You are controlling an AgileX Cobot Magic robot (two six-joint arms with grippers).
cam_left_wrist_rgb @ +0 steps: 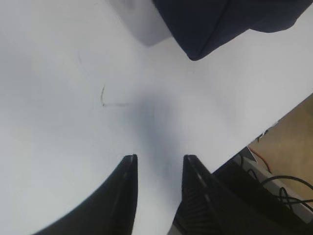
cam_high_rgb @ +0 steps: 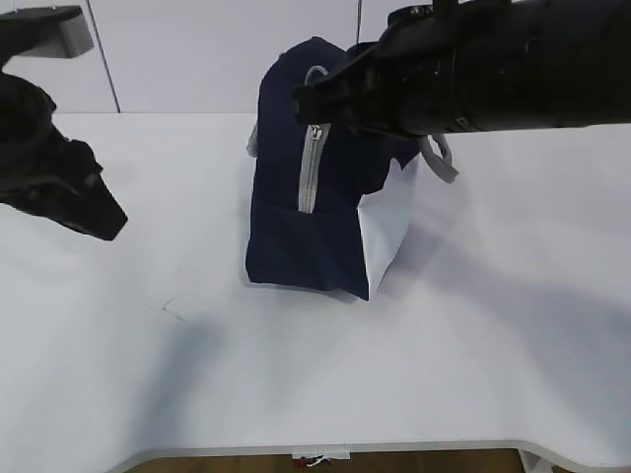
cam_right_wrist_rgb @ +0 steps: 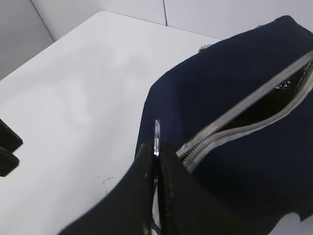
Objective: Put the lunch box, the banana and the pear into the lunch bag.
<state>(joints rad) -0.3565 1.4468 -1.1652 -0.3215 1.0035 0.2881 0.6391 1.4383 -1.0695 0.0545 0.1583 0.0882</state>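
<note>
The navy-blue lunch bag (cam_high_rgb: 296,232) with a white panel stands at the middle of the table, its grey zipper (cam_high_rgb: 311,168) facing me. My right gripper (cam_high_rgb: 308,99) reaches across above the bag. In the right wrist view it (cam_right_wrist_rgb: 156,147) is shut on the thin metal ring pull (cam_right_wrist_rgb: 157,133), beside the zipper (cam_right_wrist_rgb: 244,110), which is partly open onto a dark inside with a glint of foil (cam_right_wrist_rgb: 288,87). My left gripper (cam_high_rgb: 106,222) hovers over bare table left of the bag; its jaws (cam_left_wrist_rgb: 159,159) are open and empty. The lunch box, banana and pear are out of view.
A grey handle (cam_high_rgb: 441,158) hangs at the bag's right side. A small scratch (cam_high_rgb: 173,310) marks the white table (cam_high_rgb: 315,394) in front. The left wrist view shows the bag's corner (cam_left_wrist_rgb: 220,19), then the table edge with cables and floor (cam_left_wrist_rgb: 286,166) beyond.
</note>
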